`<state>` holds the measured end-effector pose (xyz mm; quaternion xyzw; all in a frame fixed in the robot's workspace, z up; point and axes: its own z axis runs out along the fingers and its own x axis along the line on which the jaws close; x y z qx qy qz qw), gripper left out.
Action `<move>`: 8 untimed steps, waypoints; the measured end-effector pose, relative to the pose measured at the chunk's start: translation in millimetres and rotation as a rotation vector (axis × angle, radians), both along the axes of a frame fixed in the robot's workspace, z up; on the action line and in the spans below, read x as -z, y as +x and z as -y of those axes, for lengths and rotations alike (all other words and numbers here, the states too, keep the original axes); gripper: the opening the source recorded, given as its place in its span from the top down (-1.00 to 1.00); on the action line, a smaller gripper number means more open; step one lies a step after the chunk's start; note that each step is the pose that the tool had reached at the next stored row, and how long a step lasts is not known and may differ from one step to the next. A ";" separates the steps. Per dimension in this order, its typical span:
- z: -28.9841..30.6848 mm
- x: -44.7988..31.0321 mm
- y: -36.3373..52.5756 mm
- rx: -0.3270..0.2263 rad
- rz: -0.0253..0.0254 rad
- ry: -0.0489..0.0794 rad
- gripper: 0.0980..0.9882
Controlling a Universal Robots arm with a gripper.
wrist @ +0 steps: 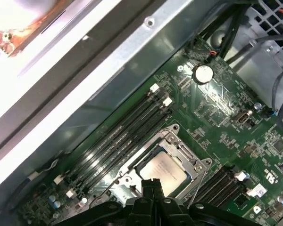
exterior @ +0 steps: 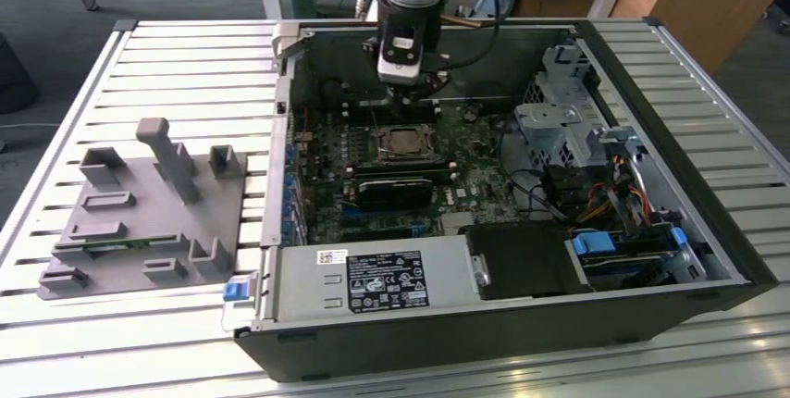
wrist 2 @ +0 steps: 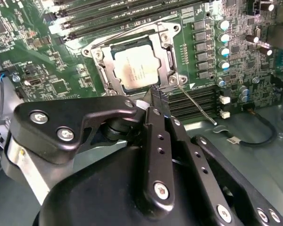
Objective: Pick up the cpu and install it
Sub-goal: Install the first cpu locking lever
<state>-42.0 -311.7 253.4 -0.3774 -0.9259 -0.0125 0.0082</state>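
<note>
The cpu (exterior: 401, 140) is a flat square chip with a silvery top. It lies inside the socket frame (exterior: 402, 130) on the green motherboard (exterior: 482, 171) of the open computer case. In both wrist views the cpu (wrist 2: 137, 67) (wrist: 163, 170) sits flat within the metal frame (wrist 2: 166, 35), whose thin lever (wrist 2: 196, 106) lies beside it. My gripper (exterior: 415, 93) hangs just above and behind the socket in the exterior view. Its black fingers (wrist 2: 156, 106) are pressed together, shut on nothing, with the tips (wrist: 150, 184) close to the cpu's edge.
Empty memory slots (wrist: 118, 136) run beside the socket. A drive cage (exterior: 561, 130), cables (exterior: 611, 199) and a power supply (exterior: 370, 282) crowd the case. A grey plastic tray with blocks (exterior: 136, 208) lies on the slatted table at the exterior view's left.
</note>
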 end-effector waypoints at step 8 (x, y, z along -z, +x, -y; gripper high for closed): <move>-0.3 1.8 -0.4 -0.084 -0.0055 -0.002 0.98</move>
